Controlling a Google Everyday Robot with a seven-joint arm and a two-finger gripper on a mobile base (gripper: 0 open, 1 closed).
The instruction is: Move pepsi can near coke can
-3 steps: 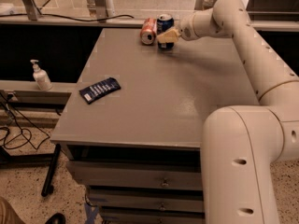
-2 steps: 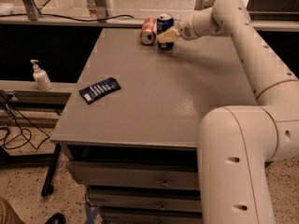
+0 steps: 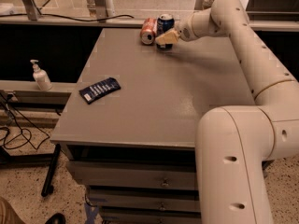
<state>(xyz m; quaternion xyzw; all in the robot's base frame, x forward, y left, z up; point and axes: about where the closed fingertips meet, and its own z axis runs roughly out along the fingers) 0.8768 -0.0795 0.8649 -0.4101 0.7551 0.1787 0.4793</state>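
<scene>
The pepsi can (image 3: 165, 23) is dark blue with a silver top and stands upright at the far edge of the grey table (image 3: 159, 92). The coke can (image 3: 148, 31) is red-orange and lies on its side just to the left of the pepsi can, almost touching it. My gripper (image 3: 166, 38) reaches in from the right on the long white arm and sits around the lower front of the pepsi can, hiding part of its middle.
A flat dark blue snack packet (image 3: 99, 90) lies on the left part of the table. A white soap dispenser (image 3: 41, 76) stands on a lower ledge to the left. Drawers sit under the table front. Cables lie on the floor at left.
</scene>
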